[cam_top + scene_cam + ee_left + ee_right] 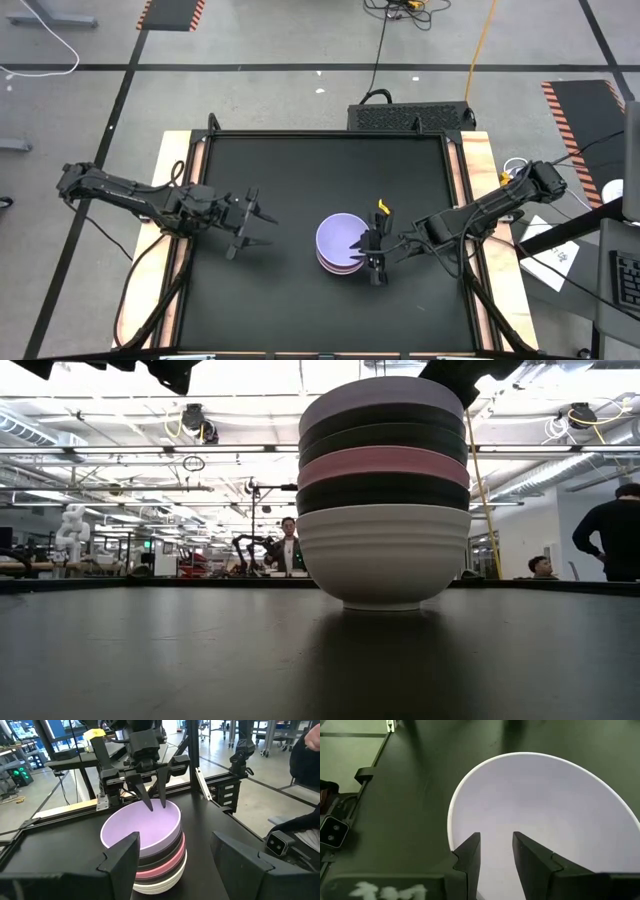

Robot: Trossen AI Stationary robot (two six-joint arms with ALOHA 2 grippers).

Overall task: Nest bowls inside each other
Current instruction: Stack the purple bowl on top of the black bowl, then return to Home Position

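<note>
Several bowls stand nested in one stack (384, 490) on the black mat, right of its middle. A white bowl (384, 555) is at the bottom, resting on its foot. Black bowls and a pink one (384, 463) lie between, and a pale lavender bowl (340, 237) is on top. My right gripper (496, 837) hangs over the lavender bowl's right rim. Its fingers are a little apart with nothing between them, and they point slantwise down into the hollow (145, 827). My left gripper (262, 222) stands open above the mat, left of the stack and clear of it. My right gripper reaches slanting down from the table's right side, with both fingertips (150, 806) inside the lavender bowl near its right wall (470, 805). Whether the tips touch the bowl's inner surface, I cannot tell. Nothing is pinched between them.
A raised frame (330, 135) with wooden side strips borders the black mat. Bare mat (290, 300) lies all round the stack. Beyond the table's far edge, people (288, 545) stand in the room.
</note>
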